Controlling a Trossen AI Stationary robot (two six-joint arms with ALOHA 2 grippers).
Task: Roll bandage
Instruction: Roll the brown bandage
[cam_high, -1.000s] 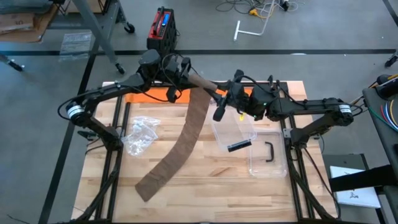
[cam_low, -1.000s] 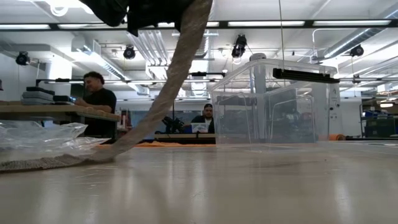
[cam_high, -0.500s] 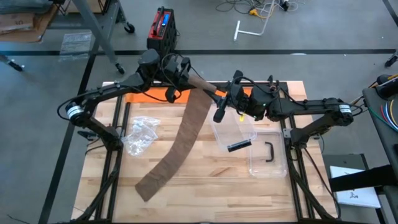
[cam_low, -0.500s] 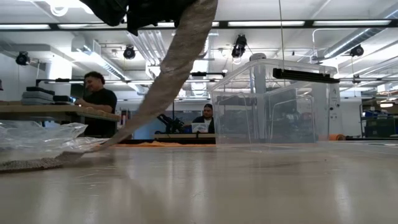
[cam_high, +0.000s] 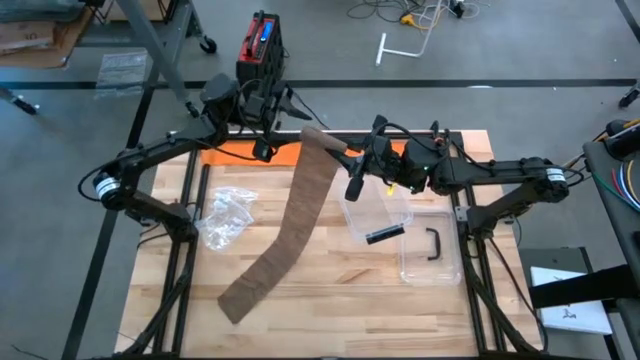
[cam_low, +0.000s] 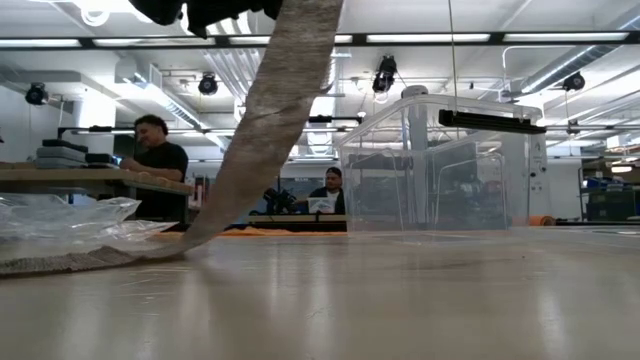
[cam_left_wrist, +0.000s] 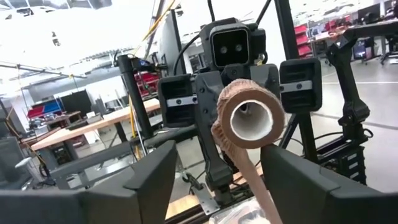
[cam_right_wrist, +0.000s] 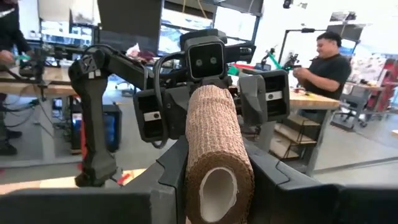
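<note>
Wood-topped table (cam_high: 330, 290) carries everything, framed by dark metal rails. Both dark arms reach in from its left and right sides and face each other near the far edge. Across the boards lies the brown bandage (cam_high: 290, 225), a long strip running from the table's near left part up to a rolled end held in the air near the far edge; the low view shows that strip (cam_low: 270, 110) rising steeply off the tabletop. A clear plastic bin (cam_high: 425, 245) stands on the right half, its black-handled lid (cam_high: 378, 213) leaning beside it, and a crumpled clear bag (cam_high: 225, 215) lies on the left half. The right gripper (cam_right_wrist: 211, 186) is clamped on the bandage roll (cam_right_wrist: 214, 140), its fingers pressed to either side. The left gripper (cam_high: 268, 108) has its fingers spread apart and sits just clear of the roll's open end (cam_left_wrist: 249, 118), touching nothing.
</note>
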